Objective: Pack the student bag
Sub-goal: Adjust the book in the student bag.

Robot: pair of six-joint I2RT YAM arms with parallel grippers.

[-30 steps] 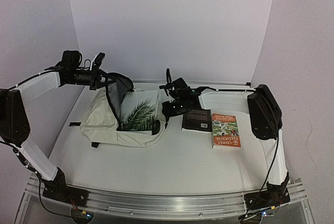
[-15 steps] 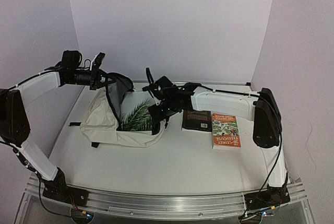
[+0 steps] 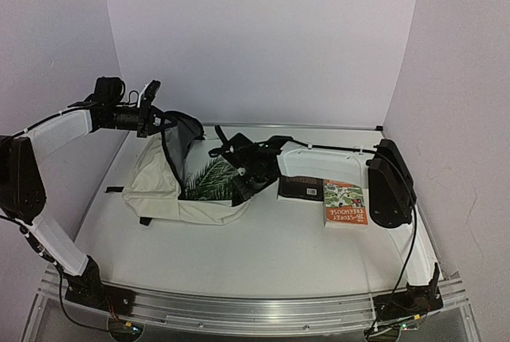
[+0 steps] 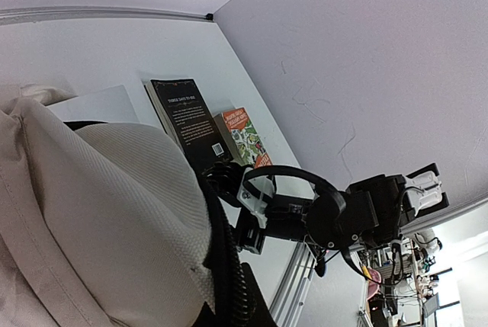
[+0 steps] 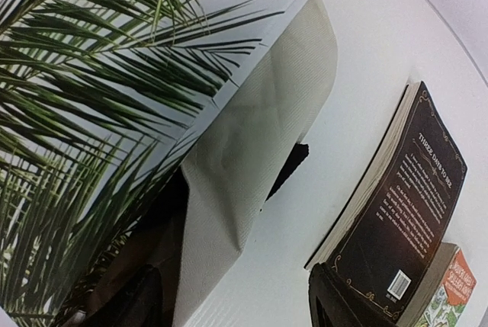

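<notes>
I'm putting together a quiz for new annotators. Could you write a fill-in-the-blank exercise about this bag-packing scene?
1. The left hand holds up the flap of the student bag, while the right hand hovers by its opening, jaws ___.
2. Outside the bag, ___ books lie on the table.
3. Beside the orange book, the book nearer the bag has a ___ cover.
4. The palm-leaf book sits partly ___ the bag.
Missing words: open; two; black; inside.
</notes>
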